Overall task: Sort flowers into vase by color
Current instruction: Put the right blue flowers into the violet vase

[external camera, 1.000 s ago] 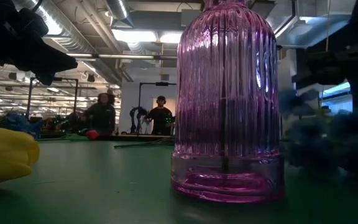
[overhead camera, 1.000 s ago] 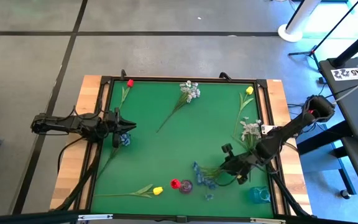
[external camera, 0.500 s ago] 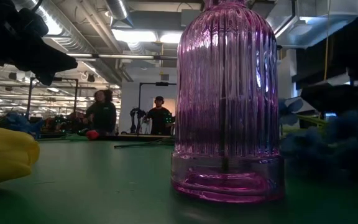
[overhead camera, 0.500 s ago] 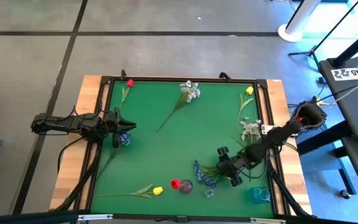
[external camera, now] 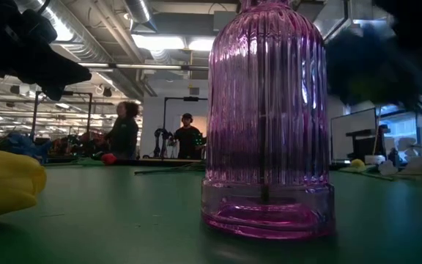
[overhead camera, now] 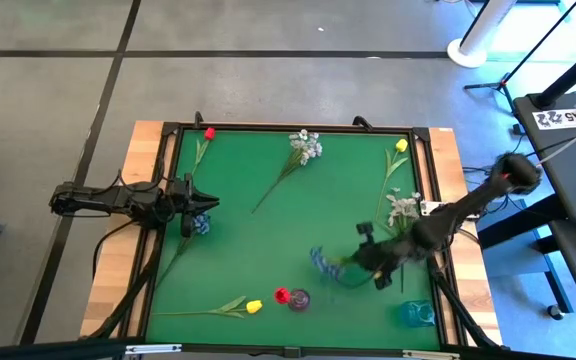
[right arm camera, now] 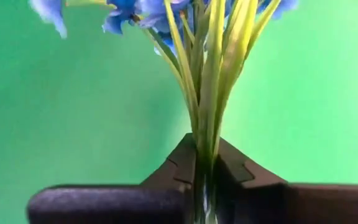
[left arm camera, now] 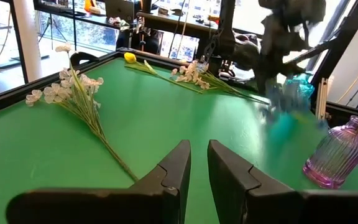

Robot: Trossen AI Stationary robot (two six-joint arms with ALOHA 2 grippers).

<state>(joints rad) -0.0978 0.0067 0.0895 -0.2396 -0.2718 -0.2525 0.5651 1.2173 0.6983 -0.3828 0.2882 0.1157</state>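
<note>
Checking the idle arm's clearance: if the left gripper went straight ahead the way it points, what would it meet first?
Probably nothing near: ahead of the left gripper lies bare green mat. The white flower spray lies off to one side, though depth is unclear.

Right gripper (overhead camera: 366, 262) raised over the table's near right part, fingers (right arm camera: 185, 163) pinched together. Left gripper (overhead camera: 200, 208) at the left edge, fingers (left arm camera: 174, 171) narrowly parted.

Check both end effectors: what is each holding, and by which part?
The right end effector is shut on the blue flower spray, gripping its bundled green stems below the blossoms. The left end effector holds nothing, waiting at the table's left edge.
</note>
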